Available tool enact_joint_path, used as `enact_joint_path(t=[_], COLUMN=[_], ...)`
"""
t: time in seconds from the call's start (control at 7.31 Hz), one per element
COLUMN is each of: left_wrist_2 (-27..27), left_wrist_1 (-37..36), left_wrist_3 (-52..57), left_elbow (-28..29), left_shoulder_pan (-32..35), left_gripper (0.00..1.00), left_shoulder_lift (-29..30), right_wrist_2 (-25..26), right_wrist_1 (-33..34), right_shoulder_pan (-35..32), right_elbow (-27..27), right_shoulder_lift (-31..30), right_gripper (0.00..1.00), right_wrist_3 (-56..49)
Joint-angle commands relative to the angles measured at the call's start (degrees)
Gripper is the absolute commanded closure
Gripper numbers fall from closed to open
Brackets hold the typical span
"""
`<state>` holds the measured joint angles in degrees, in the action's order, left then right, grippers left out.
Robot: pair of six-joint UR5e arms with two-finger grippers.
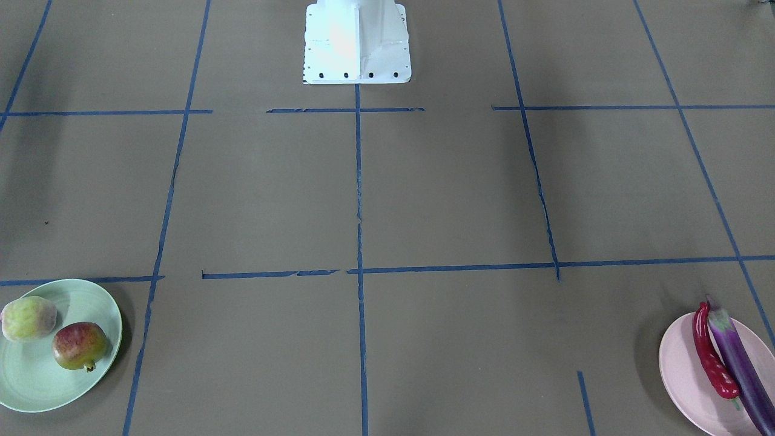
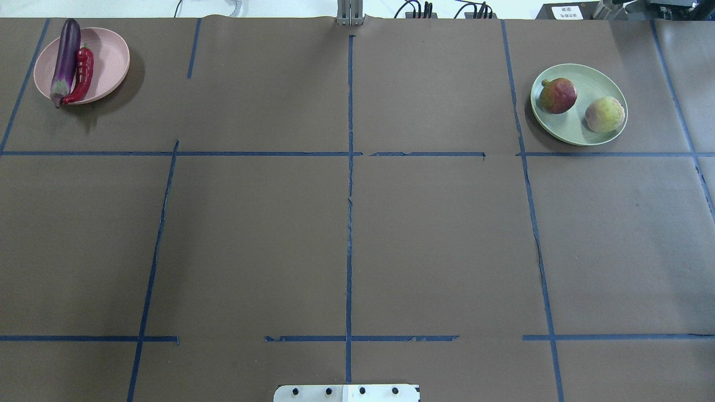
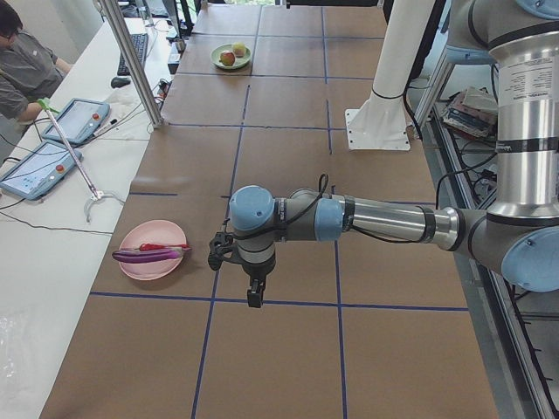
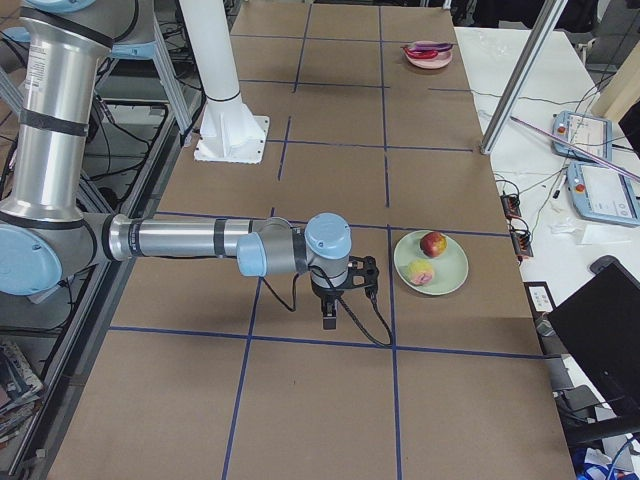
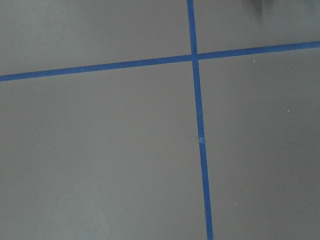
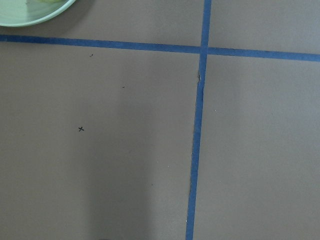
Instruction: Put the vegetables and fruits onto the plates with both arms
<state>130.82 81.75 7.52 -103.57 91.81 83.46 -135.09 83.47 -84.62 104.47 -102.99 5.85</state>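
The purple eggplant (image 2: 65, 58) and the red chili (image 2: 82, 75) lie side by side on the pink plate (image 2: 111, 56) at the far left corner. The pomegranate (image 2: 557, 95) and the peach (image 2: 604, 114) sit on the green plate (image 2: 581, 131) at the far right. My left gripper (image 3: 253, 297) shows only in the exterior left view, pointing down over bare table beside the pink plate (image 3: 153, 266). My right gripper (image 4: 329, 322) shows only in the exterior right view, near the green plate (image 4: 447, 272). I cannot tell whether either is open or shut.
The white robot base (image 2: 346, 392) stands at the near middle edge. Blue tape lines cross the brown table. A side bench with tablets (image 3: 39, 166), a metal pole (image 3: 131, 61) and an operator (image 3: 22, 70) runs along the far side.
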Motion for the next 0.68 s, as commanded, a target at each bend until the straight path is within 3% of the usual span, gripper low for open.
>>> enact_joint_path(t=[0.0,0.55], left_wrist_2=[0.05,0.14], left_wrist_1=[0.16,-0.01], left_wrist_3=[0.21,0.03], left_elbow=[0.47,0.38], left_shoulder_pan=[-0.22,-0.31], left_gripper=[0.0,0.0], left_shoulder_lift=[0.13,-0.05], right_wrist_2=[0.0,0.08], right_wrist_1=[0.11,0.02], right_shoulder_pan=[0.07,0.07], right_elbow=[-0.23,0.12], right_shoulder_lift=[-0.1,-0.46], right_gripper=[0.0,0.0], right_wrist_3=[-0.05,-0.14])
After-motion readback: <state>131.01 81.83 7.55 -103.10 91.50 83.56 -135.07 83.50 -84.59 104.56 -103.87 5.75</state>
